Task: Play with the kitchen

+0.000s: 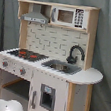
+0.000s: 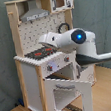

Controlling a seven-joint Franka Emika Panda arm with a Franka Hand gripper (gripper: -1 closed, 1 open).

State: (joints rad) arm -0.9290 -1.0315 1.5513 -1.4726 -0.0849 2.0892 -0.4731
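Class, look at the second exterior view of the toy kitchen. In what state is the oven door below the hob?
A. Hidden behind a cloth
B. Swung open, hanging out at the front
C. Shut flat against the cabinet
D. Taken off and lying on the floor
B. In the second exterior view the oven door hangs open in front of the kitchen, below the hob.
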